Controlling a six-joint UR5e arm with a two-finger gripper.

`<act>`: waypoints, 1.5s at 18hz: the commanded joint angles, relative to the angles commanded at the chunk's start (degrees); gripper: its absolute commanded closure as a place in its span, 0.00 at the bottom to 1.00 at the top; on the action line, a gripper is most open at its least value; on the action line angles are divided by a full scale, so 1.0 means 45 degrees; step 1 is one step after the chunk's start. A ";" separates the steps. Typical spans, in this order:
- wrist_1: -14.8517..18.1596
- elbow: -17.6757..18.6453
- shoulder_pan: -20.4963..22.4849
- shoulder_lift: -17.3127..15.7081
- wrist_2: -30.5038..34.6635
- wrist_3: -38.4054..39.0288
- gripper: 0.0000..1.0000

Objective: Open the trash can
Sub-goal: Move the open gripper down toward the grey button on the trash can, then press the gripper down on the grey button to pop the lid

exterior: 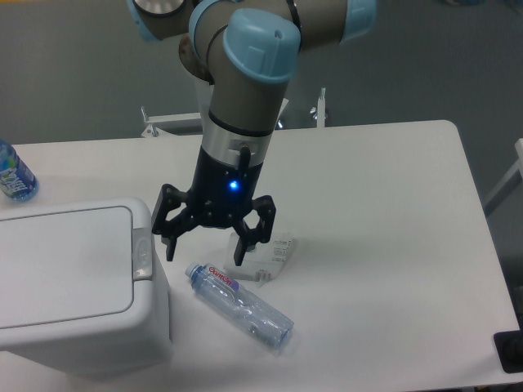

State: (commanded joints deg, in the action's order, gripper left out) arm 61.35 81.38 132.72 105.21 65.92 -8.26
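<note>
The white boxy trash can point(73, 286) stands at the table's front left with its flat lid point(61, 265) down. A small grey push-button strip point(143, 255) sits on its right rim. My gripper point(206, 252) hangs open and empty just right of the can, its left fingertip point(171, 250) close beside the button strip, well above the table. I cannot tell whether the fingertip touches the can.
A clear plastic water bottle point(241, 305) lies on its side below the gripper. A small clear plastic stand point(274, 257) sits behind the right finger. Another bottle point(12, 173) with a blue label stands at the left edge. The table's right edge point(478, 212) runs down the right side.
</note>
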 joint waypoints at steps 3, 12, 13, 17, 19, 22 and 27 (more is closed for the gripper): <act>0.0000 0.0000 -0.0040 0.0000 0.0000 0.0020 0.00; -0.0117 0.0020 -0.0235 0.0019 0.0020 0.0430 0.00; -0.0117 0.0020 -0.0235 0.0020 0.0039 0.0430 0.00; -0.0137 0.0137 -0.0313 0.0019 0.0039 0.0410 0.00; -0.0137 0.0137 -0.0352 0.0000 0.0059 0.0410 0.00; -0.0137 0.0196 -0.0352 0.0020 0.0058 0.0410 0.00; -0.0156 0.0196 -0.0352 0.0058 0.0059 0.0410 0.00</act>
State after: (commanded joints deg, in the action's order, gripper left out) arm 60.64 82.27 131.13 105.47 66.18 -6.42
